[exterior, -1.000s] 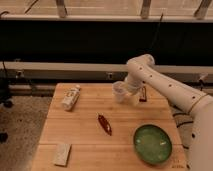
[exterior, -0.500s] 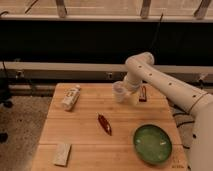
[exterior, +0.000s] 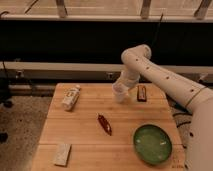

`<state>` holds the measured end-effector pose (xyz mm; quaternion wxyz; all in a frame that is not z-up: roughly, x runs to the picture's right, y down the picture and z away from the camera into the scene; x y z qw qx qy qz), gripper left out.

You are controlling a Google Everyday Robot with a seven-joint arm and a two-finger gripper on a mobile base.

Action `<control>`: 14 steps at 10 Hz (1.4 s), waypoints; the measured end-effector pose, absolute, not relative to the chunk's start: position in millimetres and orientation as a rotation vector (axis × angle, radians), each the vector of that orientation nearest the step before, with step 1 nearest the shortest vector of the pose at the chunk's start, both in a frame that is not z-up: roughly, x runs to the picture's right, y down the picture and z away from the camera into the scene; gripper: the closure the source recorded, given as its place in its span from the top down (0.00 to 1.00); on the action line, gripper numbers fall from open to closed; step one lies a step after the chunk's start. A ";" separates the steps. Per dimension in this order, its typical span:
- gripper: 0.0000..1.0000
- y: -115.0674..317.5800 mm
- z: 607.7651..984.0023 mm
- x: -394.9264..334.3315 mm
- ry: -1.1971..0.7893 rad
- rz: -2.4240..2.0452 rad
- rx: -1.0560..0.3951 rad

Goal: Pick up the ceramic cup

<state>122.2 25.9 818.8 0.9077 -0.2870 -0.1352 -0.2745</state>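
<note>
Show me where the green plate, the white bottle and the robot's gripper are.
green plate (exterior: 152, 144), camera view, on its inner surface.
white bottle (exterior: 70, 97), camera view, on its labelled body.
gripper (exterior: 120, 93), camera view, at the arm's tip by the ceramic cup (exterior: 119, 95).

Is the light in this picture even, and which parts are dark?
Camera view: warm, fairly even light on the wooden table; dark band behind the arm; gripper at the ceramic cup near the far edge; green plate shows a faint sheen.
</note>
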 end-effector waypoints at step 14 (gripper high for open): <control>0.17 72.8 920.7 138.5 -0.282 -0.546 -0.608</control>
